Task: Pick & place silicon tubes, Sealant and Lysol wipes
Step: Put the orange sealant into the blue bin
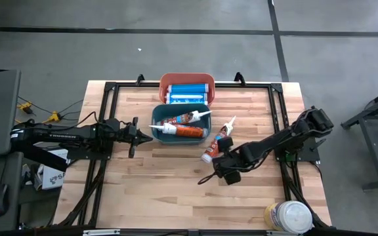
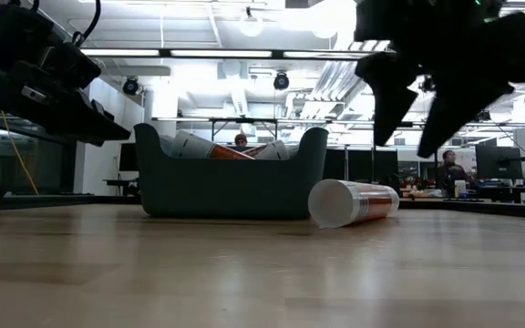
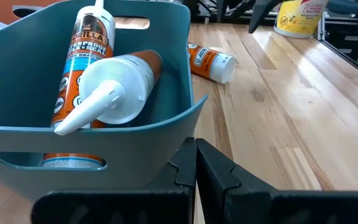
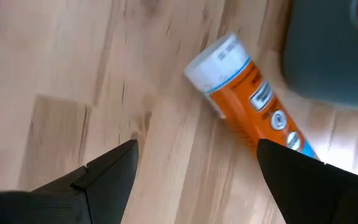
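Observation:
An orange-and-white sealant tube (image 1: 219, 138) lies on its side on the table, right of the teal bin (image 1: 159, 134); its nozzle points to the far edge. My right gripper (image 4: 196, 146) hangs open above the tube's flat base end (image 4: 219, 59), fingers pointing down, touching nothing. In the low view its fingers (image 2: 417, 123) stand clear above the tube (image 2: 358, 202). Two more sealant tubes (image 3: 114, 84) lie in the teal bin. Blue tubes (image 1: 186, 92) fill the red bin (image 1: 187, 78) behind it. My left gripper (image 3: 196, 168) waits shut just left of the teal bin. The Lysol wipes canister (image 1: 287, 216) stands at the near right corner.
The teal bin and red bin stand together at the far middle of the wooden table. A black frame (image 1: 277, 118) runs around the table's edges. Bare wood lies near and left of the loose tube.

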Robot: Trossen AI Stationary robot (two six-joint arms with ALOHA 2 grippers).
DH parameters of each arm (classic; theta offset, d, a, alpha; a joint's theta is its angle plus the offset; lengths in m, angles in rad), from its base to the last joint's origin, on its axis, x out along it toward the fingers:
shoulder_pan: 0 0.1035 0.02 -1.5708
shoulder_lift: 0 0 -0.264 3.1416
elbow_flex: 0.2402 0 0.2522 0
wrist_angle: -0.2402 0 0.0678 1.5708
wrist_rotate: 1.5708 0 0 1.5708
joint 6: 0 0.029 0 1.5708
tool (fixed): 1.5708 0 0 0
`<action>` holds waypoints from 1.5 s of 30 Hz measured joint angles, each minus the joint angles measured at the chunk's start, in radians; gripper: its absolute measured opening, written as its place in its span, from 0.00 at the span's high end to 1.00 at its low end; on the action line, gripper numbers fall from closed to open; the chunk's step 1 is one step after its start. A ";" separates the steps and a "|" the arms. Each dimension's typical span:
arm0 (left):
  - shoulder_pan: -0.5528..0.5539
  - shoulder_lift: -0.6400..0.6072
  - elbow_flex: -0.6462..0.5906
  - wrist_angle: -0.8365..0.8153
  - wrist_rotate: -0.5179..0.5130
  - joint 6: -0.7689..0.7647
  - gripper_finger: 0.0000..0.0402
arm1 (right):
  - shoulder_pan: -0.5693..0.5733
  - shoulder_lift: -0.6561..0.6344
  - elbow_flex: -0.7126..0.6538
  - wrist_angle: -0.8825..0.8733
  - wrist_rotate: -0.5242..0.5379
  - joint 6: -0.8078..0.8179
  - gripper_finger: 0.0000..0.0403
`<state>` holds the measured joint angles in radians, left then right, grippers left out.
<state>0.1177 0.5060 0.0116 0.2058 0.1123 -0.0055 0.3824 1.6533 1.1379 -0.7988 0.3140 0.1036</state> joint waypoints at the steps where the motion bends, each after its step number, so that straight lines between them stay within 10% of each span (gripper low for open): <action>1: 0.000 0.000 0.000 0.000 0.000 0.000 1.00 | -0.003 -0.012 -0.021 0.010 0.000 -0.024 0.20; 45: 0.000 0.000 0.000 0.001 0.000 0.000 1.00 | -0.220 -0.063 -0.244 0.224 0.053 -0.603 0.20</action>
<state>0.1177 0.5060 0.0116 0.2066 0.1120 -0.0055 0.1627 1.5906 0.8939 -0.5743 0.3669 -0.4998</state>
